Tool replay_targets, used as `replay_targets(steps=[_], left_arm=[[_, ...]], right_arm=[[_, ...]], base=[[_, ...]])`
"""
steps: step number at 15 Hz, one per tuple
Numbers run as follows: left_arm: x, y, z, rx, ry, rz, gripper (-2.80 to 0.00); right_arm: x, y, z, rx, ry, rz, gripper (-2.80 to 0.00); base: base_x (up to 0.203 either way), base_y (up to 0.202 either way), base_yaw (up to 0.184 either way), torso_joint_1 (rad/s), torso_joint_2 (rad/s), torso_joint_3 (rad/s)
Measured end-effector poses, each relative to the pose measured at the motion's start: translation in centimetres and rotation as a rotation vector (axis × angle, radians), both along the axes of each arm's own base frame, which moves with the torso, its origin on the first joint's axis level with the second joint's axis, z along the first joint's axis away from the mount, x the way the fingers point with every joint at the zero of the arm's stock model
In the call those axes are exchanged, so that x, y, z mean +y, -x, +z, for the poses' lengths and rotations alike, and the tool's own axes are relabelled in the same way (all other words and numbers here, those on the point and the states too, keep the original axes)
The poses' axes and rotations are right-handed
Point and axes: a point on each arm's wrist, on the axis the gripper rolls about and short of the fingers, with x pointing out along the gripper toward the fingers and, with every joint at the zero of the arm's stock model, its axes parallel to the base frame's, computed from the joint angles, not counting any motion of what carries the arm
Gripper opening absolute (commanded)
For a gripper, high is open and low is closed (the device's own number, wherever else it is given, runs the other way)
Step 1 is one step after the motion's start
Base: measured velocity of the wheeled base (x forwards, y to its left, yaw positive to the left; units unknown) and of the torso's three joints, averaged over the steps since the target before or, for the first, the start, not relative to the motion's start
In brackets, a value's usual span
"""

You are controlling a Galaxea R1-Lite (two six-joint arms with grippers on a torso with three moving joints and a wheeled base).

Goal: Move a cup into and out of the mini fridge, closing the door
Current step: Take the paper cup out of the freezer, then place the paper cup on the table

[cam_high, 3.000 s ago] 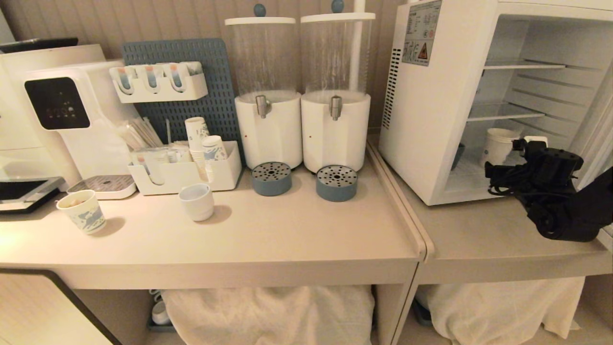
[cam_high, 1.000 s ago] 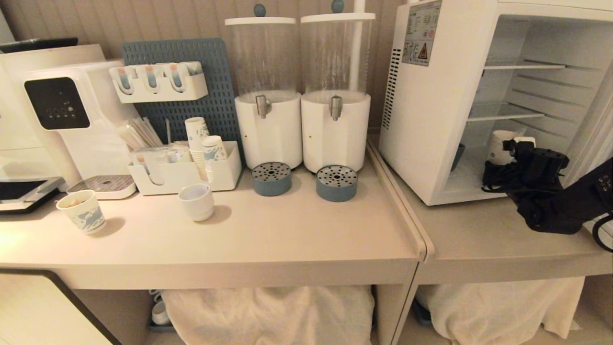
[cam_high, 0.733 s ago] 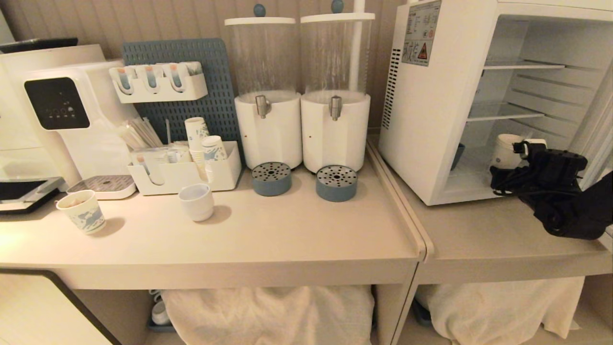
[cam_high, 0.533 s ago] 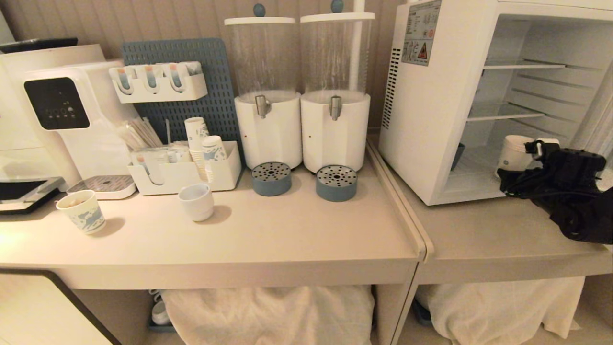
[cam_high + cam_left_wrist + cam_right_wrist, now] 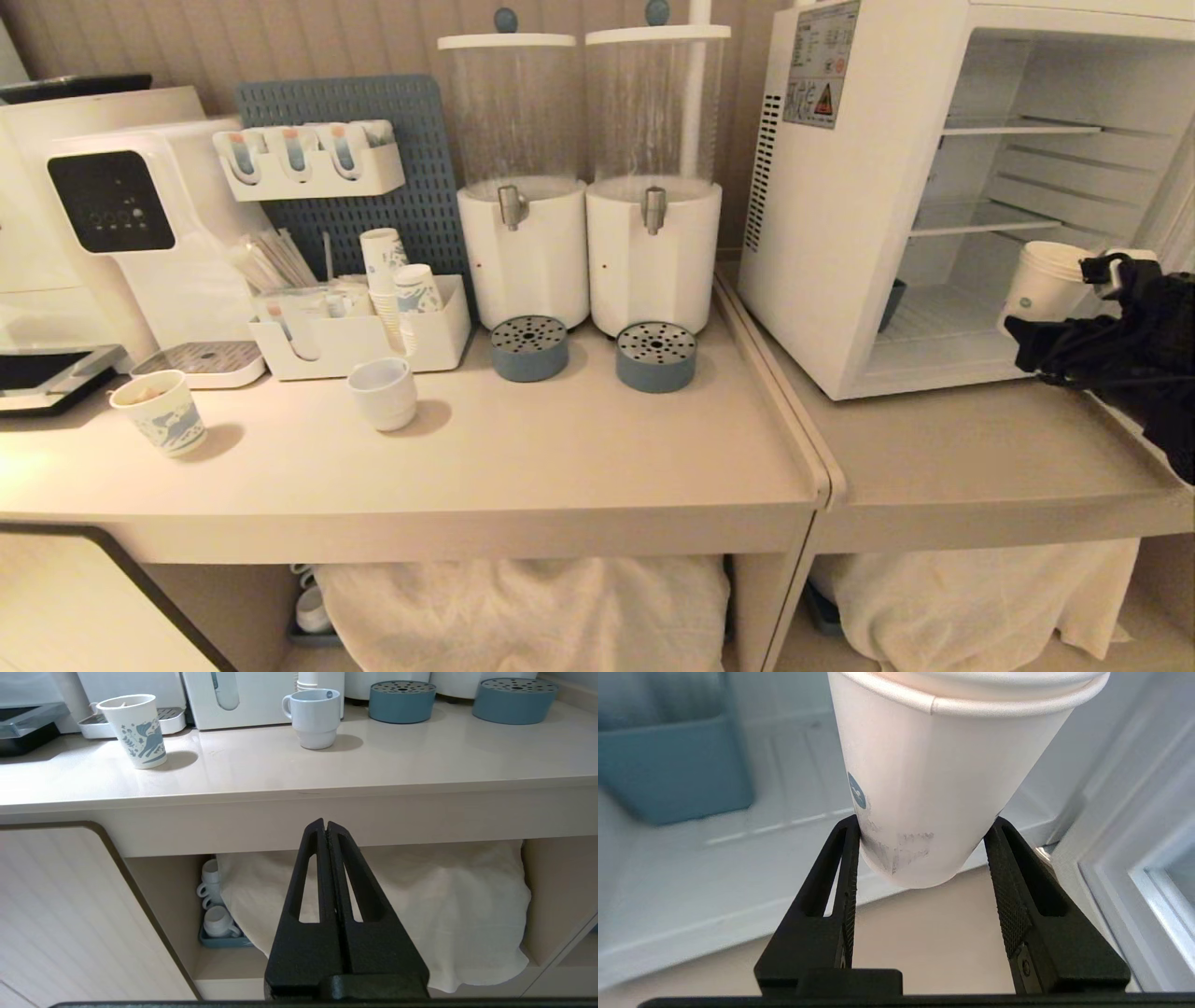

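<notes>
Gripping tapered paper cup [image 5: 934,788]: ribbed right claw [image 5: 922,858].

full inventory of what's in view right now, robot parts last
cup: 1, white with small blue logo, held off the surface at the fridge opening
mini fridge: 1, white, on the right counter, interior exposed
door: 1, pale frame with glass, swung open beside the cup
drink dispensers: 2, clear with white bases, at the back
drip trays: 2, blue-grey, under the taps
patterned paper cup: 1, white and blue, front left
mug: 1, white, centre-left
organiser tray: 1, white, holding stacked cups
pegboard: 1, blue, against the wall
water machine: 1, white, far left
right gripper: black, clamped on the cup
left gripper: black, shut, parked below the counter edge
</notes>
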Motion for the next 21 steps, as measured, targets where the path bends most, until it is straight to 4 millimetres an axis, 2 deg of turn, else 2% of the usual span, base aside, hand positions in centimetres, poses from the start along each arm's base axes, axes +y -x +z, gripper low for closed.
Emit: replay_targets(steps=[4, 7, 10, 13, 17, 21], left_arm=[[0.0, 0.0, 0.0, -0.001, 0.006, 0.001, -2.80], [0.0, 0.0, 0.0, -0.003, 0.008, 0.001, -2.80], [0.0, 0.0, 0.0, -0.003, 0.007, 0.000, -2.80], [0.0, 0.0, 0.0, -0.003, 0.008, 0.000, -2.80], [0.0, 0.0, 0.0, -0.003, 0.009, 0.000, -2.80], [0.0, 0.0, 0.0, -0.004, 0.010, 0.002, -2.80]], right_arm=[[1.2, 4.0, 1.6, -0.007, -0.023, 0.071, -2.80], [2.5, 8.0, 3.9, -0.018, -0.040, 0.129, -2.80], [4.1, 13.0, 6.8, -0.023, -0.100, 0.215, -2.80], [5.7, 18.2, 8.7, -0.013, -0.135, 0.301, -2.80], [8.0, 25.7, 9.7, 0.015, -0.169, 0.436, -2.80], [10.2, 32.9, 8.8, 0.052, -0.192, 0.592, -2.80]], base=[[0.000, 0.000, 0.000, 0.000, 0.00, 0.000], [0.000, 0.000, 0.000, 0.000, 0.00, 0.000], [0.000, 0.000, 0.000, 0.000, 0.00, 0.000], [0.000, 0.000, 0.000, 0.000, 0.00, 0.000], [0.000, 0.000, 0.000, 0.000, 0.00, 0.000], [0.000, 0.000, 0.000, 0.000, 0.00, 0.000]])
